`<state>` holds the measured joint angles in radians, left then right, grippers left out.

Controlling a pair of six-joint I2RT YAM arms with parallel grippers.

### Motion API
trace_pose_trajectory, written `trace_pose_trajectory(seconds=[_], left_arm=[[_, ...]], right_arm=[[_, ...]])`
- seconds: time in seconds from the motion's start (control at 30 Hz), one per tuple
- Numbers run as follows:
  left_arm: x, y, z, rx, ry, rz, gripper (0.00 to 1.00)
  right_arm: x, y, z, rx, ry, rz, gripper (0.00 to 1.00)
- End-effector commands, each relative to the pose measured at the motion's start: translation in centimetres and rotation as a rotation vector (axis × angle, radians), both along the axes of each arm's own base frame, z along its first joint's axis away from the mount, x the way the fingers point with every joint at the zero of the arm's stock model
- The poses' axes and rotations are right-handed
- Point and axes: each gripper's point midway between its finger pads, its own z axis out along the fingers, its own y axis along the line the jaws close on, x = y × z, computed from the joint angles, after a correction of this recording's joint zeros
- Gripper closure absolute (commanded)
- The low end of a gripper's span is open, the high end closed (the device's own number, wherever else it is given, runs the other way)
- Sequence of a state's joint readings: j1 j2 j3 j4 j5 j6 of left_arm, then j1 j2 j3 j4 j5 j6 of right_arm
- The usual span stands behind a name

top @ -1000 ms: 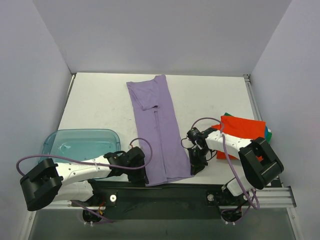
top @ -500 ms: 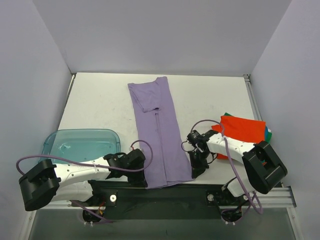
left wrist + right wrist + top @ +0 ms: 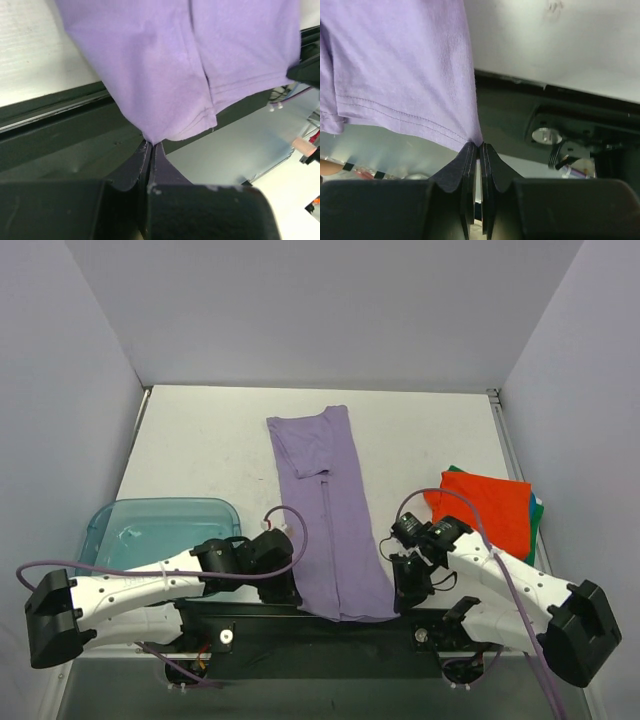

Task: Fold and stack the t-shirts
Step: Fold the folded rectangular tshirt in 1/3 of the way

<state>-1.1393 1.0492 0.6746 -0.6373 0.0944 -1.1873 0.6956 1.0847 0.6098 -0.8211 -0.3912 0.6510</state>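
Note:
The lavender t-shirt (image 3: 328, 510), folded into a long strip, runs from near the table's far edge down over the near edge. My left gripper (image 3: 283, 590) is shut on its near left hem corner (image 3: 150, 135). My right gripper (image 3: 402, 598) is shut on its near right hem corner (image 3: 476, 140). Both hold the hem past the black front rail. The orange-red t-shirt (image 3: 490, 508) lies folded at the right, on top of the green-teal t-shirt (image 3: 539, 508), which shows only as an edge.
A translucent blue tray (image 3: 160, 528) sits at the near left. The black front rail (image 3: 330, 625) runs along the table's near edge under the hem. White walls close in the table on three sides.
Both grippers have pulled the lavender shirt's hem toward the near edge and slightly right. The shirt's far end has slid nearer. The right arm has swung outward.

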Motion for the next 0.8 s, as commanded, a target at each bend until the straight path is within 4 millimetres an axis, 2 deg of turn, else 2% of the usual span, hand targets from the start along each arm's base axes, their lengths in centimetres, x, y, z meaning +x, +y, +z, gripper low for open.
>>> trace_pose_trajectory(seconds=[0.0,0.1,0.13,0.23,0.33,0.57,0.77], left_arm=[[1.2,0.2,3.1,-0.005,-0.073,0.030,1.00],[2.0,0.0,4.1,-0.015,-0.118,0.050,1.00],[2.4,0.0,4.2,-0.014,-0.135,0.061,1.00],[3.3,0.0,4.6,-0.012,-0.178,0.081,1.00],[4.5,0.3,5.0,0.003,-0.220,0.114,1.00],[7.5,0.4,5.2,-0.026,-0.257,0.136,1.00],[11.4,1.5,4.8,-0.039,-0.278,0.178,1.00]], right_arm=[[-0.5,-0.2,2.9,-0.021,0.017,-0.046,1.00],[0.9,0.2,4.0,-0.021,-0.039,-0.074,1.00],[1.8,0.8,4.9,-0.006,-0.071,-0.080,1.00],[3.8,1.3,5.9,-0.020,-0.129,-0.082,1.00],[5.5,1.6,6.1,-0.052,-0.157,-0.080,1.00],[10.7,4.1,7.3,-0.046,-0.208,-0.074,1.00],[14.1,5.0,7.3,-0.057,-0.222,-0.082,1.00]])
